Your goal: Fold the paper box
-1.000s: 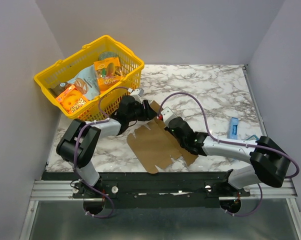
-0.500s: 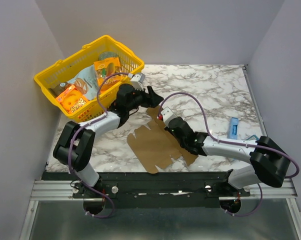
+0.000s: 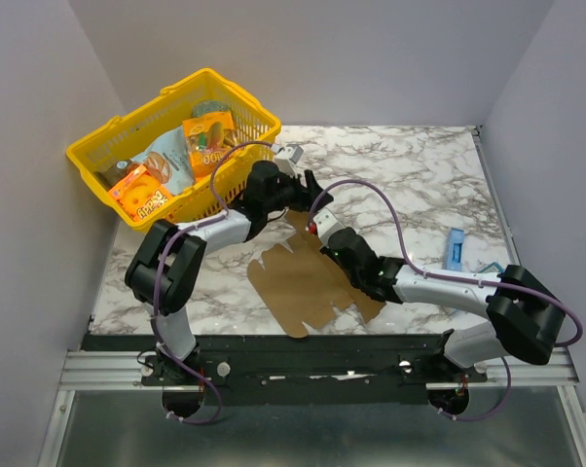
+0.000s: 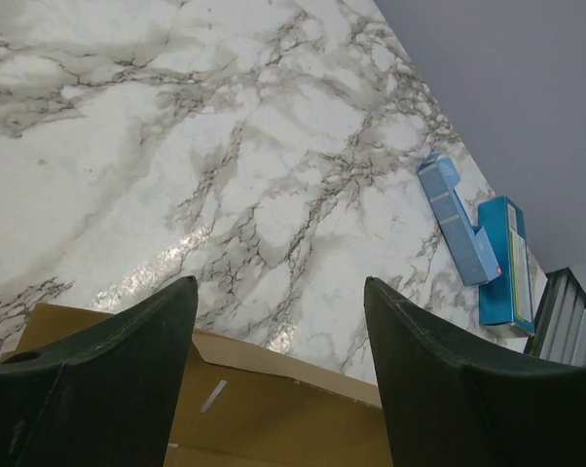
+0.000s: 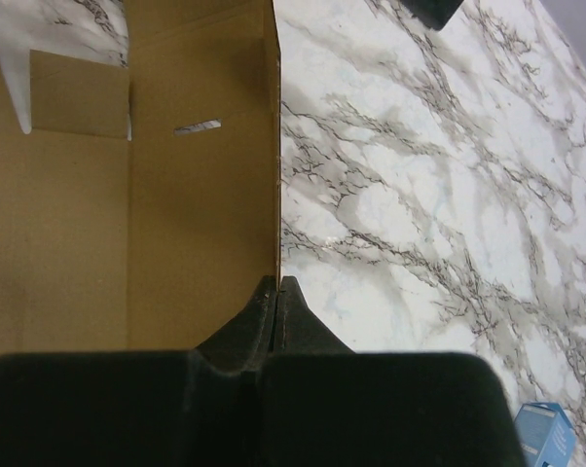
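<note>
The paper box (image 3: 298, 282) is a flat brown die-cut cardboard sheet lying on the marble table near the front middle. My right gripper (image 3: 317, 232) is shut on the sheet's right edge near its far end. In the right wrist view the shut jaws (image 5: 276, 285) pinch that thin edge, with the sheet (image 5: 176, 195) spreading to the left. My left gripper (image 3: 308, 187) is open and empty, just beyond the sheet's far end. In the left wrist view its fingers (image 4: 108, 370) stand wide apart over the cardboard's far edge (image 4: 274, 399).
A yellow basket (image 3: 108, 146) with printed snack packs stands at the far left, close behind my left arm. A small blue packet (image 3: 454, 248) lies at the right edge, and it also shows in the left wrist view (image 4: 457, 232) beside a second blue pack (image 4: 507, 263). Grey walls enclose the table.
My left gripper has lifted off the sheet's far flap and moved away and to the right. The right gripper and the sheet have barely moved.
</note>
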Controlling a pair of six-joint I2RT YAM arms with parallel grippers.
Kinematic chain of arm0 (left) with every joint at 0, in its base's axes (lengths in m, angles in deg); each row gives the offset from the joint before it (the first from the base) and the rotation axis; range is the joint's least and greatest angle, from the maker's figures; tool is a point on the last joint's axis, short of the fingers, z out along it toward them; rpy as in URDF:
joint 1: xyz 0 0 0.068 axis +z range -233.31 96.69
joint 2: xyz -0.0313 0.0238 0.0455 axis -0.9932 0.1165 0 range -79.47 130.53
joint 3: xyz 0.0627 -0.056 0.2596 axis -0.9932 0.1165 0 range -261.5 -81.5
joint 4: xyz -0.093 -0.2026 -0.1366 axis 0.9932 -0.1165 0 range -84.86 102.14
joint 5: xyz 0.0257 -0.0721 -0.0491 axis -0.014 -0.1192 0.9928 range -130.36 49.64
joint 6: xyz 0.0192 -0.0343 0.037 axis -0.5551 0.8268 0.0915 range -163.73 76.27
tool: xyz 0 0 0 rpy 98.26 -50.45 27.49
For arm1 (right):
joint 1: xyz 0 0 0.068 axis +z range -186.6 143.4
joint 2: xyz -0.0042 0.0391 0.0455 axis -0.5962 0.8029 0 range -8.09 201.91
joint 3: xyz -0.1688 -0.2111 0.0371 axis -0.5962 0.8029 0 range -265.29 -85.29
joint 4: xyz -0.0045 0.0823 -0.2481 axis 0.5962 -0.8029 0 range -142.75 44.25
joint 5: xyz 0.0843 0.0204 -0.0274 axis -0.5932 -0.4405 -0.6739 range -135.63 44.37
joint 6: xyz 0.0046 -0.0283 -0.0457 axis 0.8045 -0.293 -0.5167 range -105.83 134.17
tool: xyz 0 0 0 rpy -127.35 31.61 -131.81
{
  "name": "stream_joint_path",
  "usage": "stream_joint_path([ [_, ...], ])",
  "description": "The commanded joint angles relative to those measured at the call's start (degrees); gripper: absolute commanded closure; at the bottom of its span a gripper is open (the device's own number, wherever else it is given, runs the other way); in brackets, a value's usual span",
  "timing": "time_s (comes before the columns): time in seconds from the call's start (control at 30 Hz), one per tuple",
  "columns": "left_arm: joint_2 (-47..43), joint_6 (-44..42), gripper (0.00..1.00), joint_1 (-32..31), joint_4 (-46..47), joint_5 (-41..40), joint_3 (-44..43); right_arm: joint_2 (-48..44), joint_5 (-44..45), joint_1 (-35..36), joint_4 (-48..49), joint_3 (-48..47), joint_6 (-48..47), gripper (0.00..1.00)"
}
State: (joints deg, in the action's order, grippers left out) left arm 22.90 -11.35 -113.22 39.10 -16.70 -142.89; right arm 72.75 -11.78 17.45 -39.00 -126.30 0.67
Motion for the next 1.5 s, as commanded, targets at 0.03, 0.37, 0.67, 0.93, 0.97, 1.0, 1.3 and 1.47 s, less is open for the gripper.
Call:
stream_joint_path([
  [0.03, 0.2, 0.22, 0.23, -1.38, -4.9, 0.69, -0.32, 0.29, 2.28, 0.28, -1.03, -1.09, 0.66, 0.99],
  [0.37, -3.66, 3.92, 0.26, -3.13, -7.89, -1.07, 3.99, 0.9, 3.59, 0.27, -0.94, -1.35, 0.49, 0.99],
  [0.67, -3.05, 8.22, 0.28, -3.84, -3.41, -0.28, 6.1, 0.72, 3.16, 0.28, -0.77, -1.26, 0.14, 0.99],
  [0.93, -1.21, 9.54, 0.34, -3.84, -3.84, -1.86, 4.26, 0.29, 3.24, 0.28, 0.29, -0.47, -1.18, 0.99],
  [0.97, -1.12, 9.8, 0.35, -3.84, -4.19, -2.3, 4.26, 0.2, 3.24, 0.36, 0.55, -0.38, -1.36, 0.99],
  [1.0, -0.94, 9.81, 0.37, -3.84, -4.54, -2.48, 4.26, 0.11, 3.24, 0.28, 0.99, -0.21, -1.36, 0.99],
  [1.3, -0.15, 9.81, 0.48, -3.84, -5.87, -3.71, 4.69, -1.12, 2.1, 0.36, 1.7, 0.41, -1.71, 0.88],
  [1.47, -0.24, 10.16, 0.53, -3.84, -5.17, -3.88, 5.57, -2.17, 0.35, 0.36, 1.34, 0.5, -0.83, 0.62],
])
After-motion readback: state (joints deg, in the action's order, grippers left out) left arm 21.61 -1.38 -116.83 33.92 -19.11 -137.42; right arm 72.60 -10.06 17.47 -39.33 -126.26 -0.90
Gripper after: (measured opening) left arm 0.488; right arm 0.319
